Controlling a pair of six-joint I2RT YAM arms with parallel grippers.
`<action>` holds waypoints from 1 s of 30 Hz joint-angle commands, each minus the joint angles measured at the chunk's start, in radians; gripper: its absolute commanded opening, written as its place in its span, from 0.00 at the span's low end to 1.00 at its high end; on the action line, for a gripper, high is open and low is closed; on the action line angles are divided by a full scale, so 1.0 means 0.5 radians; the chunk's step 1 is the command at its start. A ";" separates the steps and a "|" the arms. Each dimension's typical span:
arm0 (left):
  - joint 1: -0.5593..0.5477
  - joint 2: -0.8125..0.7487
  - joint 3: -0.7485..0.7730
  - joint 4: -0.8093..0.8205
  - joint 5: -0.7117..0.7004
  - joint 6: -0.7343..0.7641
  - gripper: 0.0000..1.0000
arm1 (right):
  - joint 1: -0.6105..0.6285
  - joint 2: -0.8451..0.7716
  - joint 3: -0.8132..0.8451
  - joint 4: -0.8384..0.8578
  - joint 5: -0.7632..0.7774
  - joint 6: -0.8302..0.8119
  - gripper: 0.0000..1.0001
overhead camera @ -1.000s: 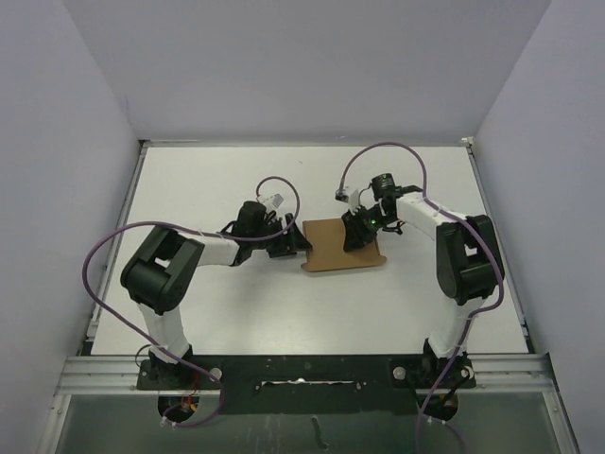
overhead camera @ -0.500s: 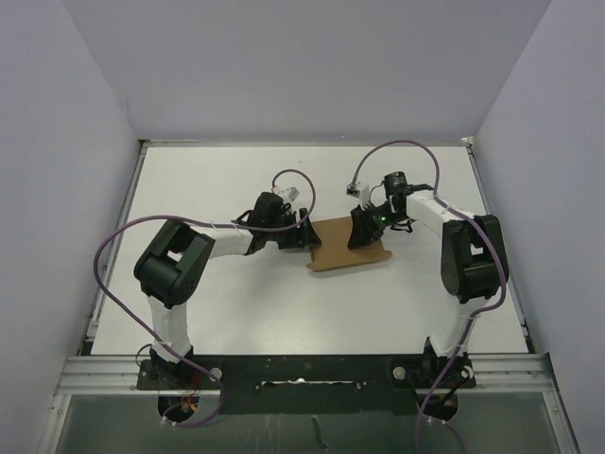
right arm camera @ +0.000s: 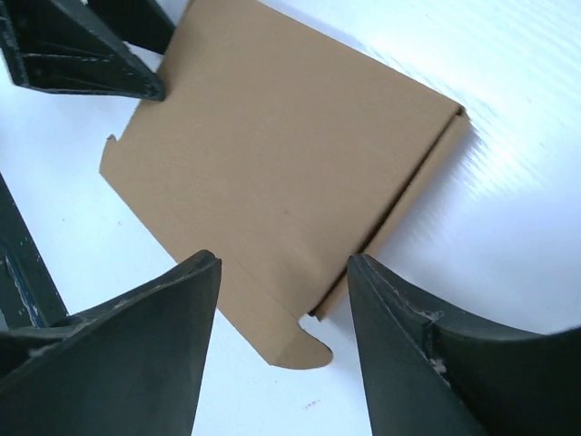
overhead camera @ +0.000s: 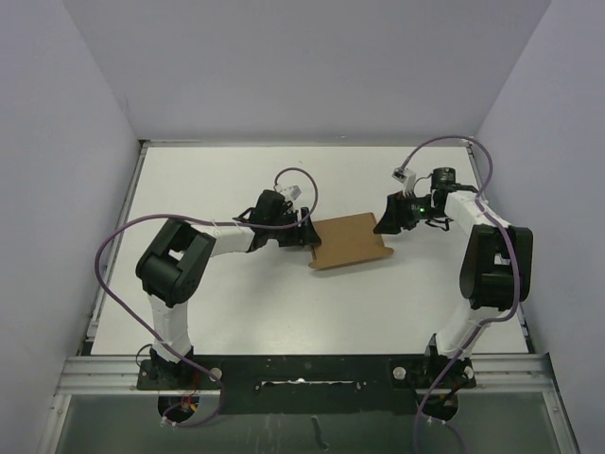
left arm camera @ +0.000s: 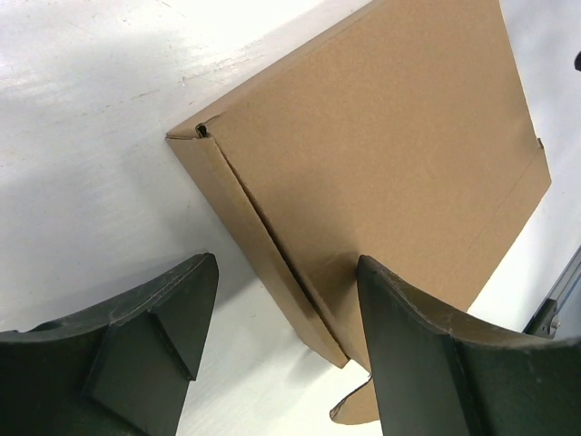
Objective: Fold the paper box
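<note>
Flat brown box (overhead camera: 348, 241) on the table (overhead camera: 236, 303), lying between both grippers, left gripper (overhead camera: 306, 235) open at its near edge, gripping nothing, right gripper (overhead camera: 384, 225) open, just beside the opposite edge, empty

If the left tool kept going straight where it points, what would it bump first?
Most likely the paper box: its folded edge lies right ahead of the left tool, between its open fingers.

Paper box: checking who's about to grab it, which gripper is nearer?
Left. The left gripper is open over the box's left edge; the right gripper hangs open just off its far right corner.
</note>
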 commanded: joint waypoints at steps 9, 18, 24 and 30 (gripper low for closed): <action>0.001 0.049 0.012 -0.271 -0.108 0.078 0.63 | -0.035 0.318 0.017 -0.046 0.051 0.106 0.56; 0.009 -0.245 -0.194 -0.045 -0.129 0.024 0.67 | -0.118 0.476 0.024 -0.066 -0.021 0.151 0.30; 0.018 -0.636 -0.682 0.420 -0.284 -0.071 0.98 | -0.174 0.516 0.021 -0.067 -0.089 0.171 0.28; 0.048 -0.665 -0.966 0.861 -0.137 -0.449 0.98 | -0.186 0.575 0.029 -0.078 -0.097 0.180 0.25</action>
